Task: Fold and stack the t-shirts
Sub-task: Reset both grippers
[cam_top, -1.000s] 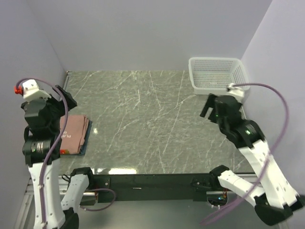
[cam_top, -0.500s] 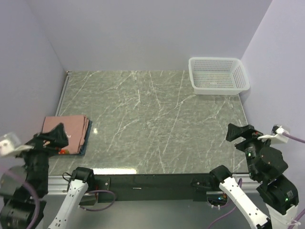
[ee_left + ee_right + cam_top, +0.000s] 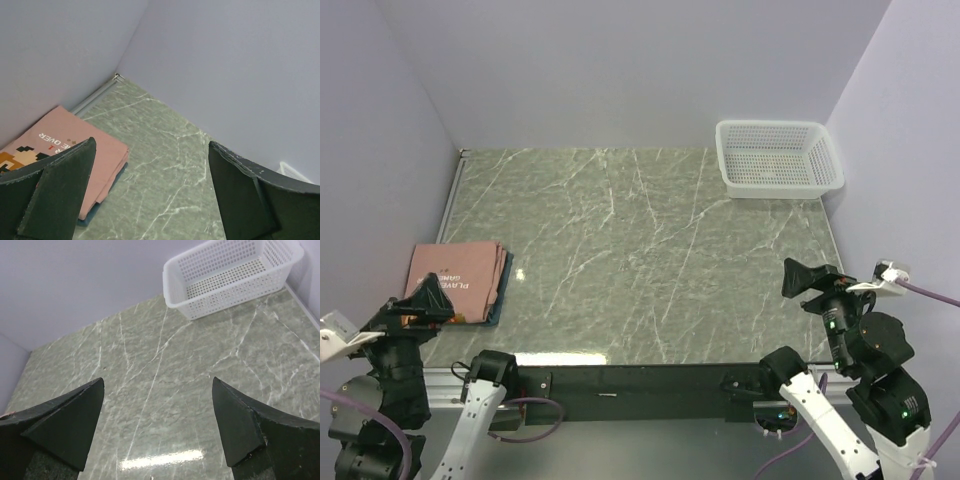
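The salmon-pink t-shirt is seen folded flat on the dark teal-blue t-shirt, of which only the right edge shows, at the left of the table, towards its near edge. The left gripper is held wide and empty just near of this stack, which lies straight beyond it. The right gripper, equally wide and empty, is well apart at the near right.

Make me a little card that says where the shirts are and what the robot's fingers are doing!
pink t-shirt: folded, top of the stack, left edge of the table
teal t-shirt: underneath, only its edge peeking out
basket: white, far right corner, empty
left fingers: open, holding nothing
right fingers: open, holding nothing
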`<state>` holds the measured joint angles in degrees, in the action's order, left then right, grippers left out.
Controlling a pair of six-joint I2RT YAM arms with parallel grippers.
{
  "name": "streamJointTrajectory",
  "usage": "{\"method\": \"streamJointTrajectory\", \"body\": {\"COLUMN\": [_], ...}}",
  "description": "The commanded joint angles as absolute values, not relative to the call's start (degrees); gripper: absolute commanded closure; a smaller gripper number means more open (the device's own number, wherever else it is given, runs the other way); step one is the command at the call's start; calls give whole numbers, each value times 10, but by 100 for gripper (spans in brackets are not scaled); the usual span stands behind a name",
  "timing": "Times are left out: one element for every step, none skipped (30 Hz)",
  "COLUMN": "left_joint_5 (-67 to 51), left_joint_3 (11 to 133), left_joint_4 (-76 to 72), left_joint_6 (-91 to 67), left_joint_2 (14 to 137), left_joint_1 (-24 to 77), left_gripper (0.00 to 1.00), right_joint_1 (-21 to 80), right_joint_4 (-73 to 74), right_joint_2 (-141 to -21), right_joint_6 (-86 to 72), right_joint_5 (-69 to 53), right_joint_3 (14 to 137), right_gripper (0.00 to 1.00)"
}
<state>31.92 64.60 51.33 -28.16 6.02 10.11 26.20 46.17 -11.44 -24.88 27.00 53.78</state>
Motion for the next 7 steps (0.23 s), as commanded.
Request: {"method": "streamJointTrajectory", "body": {"left_joint_5": [348, 349, 349, 346, 339, 337, 335], "left_joint_3": [623, 619, 612, 608, 605, 597, 592], "left_joint_4": [452, 440, 436, 431, 425, 417, 414], "left_joint_6": [-273, -274, -277, -279, -279, -279, -279], "left_joint_2": [48, 46, 46, 46, 47, 47, 46], "left_joint_1": [102, 102, 102, 102, 102, 102, 102], "left_gripper": [1, 1, 1, 1, 1, 1, 1], "right_joint_1": [259, 260, 260, 259, 259, 259, 259], "right_joint_4": [410, 409, 406, 403, 401, 394, 390], "right_joint_2": [-108, -111, -111, -111, -109, -108, -107], "right_joint_6": [-226, -225, -222, -221, -219, -217, -215], "right_joint_5": [261, 260, 259, 258, 257, 255, 255], "right_joint_3": [529, 529, 527, 524, 521, 519, 513], "right_gripper": [6, 6, 6, 5, 5, 6, 5]}}
